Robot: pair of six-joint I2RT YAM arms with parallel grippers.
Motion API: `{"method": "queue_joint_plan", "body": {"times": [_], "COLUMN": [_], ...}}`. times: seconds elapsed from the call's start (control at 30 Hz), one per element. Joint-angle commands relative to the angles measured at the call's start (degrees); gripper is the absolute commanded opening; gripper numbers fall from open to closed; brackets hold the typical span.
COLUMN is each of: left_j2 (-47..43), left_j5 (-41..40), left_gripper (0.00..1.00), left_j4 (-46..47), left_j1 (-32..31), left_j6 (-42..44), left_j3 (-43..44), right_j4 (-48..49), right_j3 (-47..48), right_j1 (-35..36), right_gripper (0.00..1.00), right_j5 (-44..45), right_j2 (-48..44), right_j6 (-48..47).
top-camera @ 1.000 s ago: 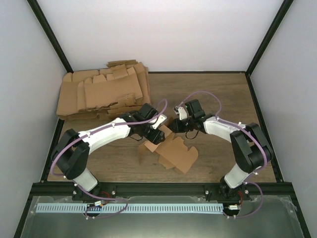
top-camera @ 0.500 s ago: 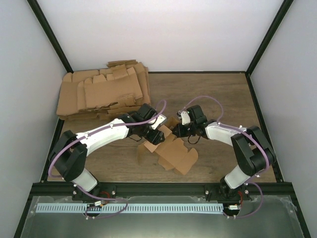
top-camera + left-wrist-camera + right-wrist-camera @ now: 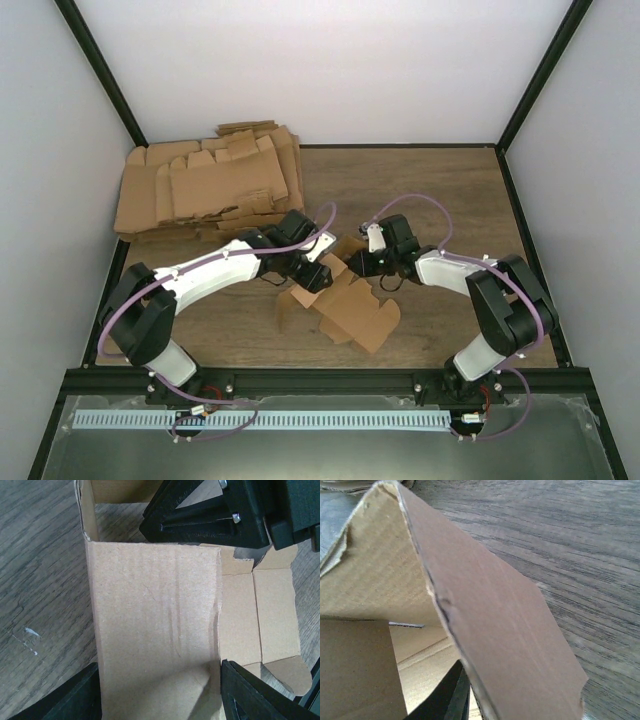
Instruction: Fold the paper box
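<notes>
The paper box (image 3: 352, 312) is a brown cardboard piece, partly folded, lying mid-table between both arms. My left gripper (image 3: 312, 272) is at its left end. In the left wrist view the left gripper (image 3: 160, 692) spans a raised panel of the box (image 3: 155, 620), and both fingers touch the panel's edges. My right gripper (image 3: 358, 262) is at the box's far edge and shows as black fingers (image 3: 205, 520) at the top of the left wrist view. In the right wrist view one finger (image 3: 452, 695) lies against a lifted flap (image 3: 495, 630). The flap hides the other finger.
A big untidy pile of flat brown cardboard blanks (image 3: 210, 185) lies at the back left, close behind the left arm. The wooden table (image 3: 450, 190) is enclosed by white walls with black frame posts.
My right gripper has moved a little lower, closing in on the box's far edge with the flap. The left gripper and the rest of the box have stayed put.
</notes>
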Motion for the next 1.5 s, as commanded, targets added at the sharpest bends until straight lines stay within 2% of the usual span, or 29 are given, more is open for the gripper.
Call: {"method": "queue_joint_plan", "body": {"times": [0.0, 0.17, 0.3, 0.73, 1.03, 1.47], "left_j2": [-1.7, -2.0, -1.9, -1.3, -0.6, -0.2], "left_j5": [-0.2, 0.0, 0.0, -0.5, -0.4, -0.4], "left_gripper": [0.64, 0.63, 0.63, 0.63, 0.63, 0.61], "left_j4": [0.7, 1.5, 2.0, 1.8, 1.3, 1.6], "left_j1": [-0.5, -0.7, -0.8, -0.8, -0.7, -1.2], "left_j6": [0.6, 0.2, 0.2, 0.7, 1.1, 0.4], "left_j3": [-1.1, -1.6, -1.9, -1.8, -1.3, -1.2], "right_j4": [2.3, 2.8, 3.4, 2.9, 4.0, 5.9], "right_j3": [-0.1, -0.7, -1.6, 0.4, 1.0, -2.6], "right_j1": [0.6, 1.1, 1.1, 1.2, 1.2, 4.2], "right_gripper": [0.15, 0.1, 0.01, 0.02, 0.04, 0.04], "right_j5": [1.4, 0.9, 1.6, 3.8, 2.0, 0.2], "right_j2": [-1.1, -1.2, -2.2, 1.1, 2.7, -1.5], "right_j6": [-0.6, -0.2, -0.3, -1.3, -0.8, -1.7]}}
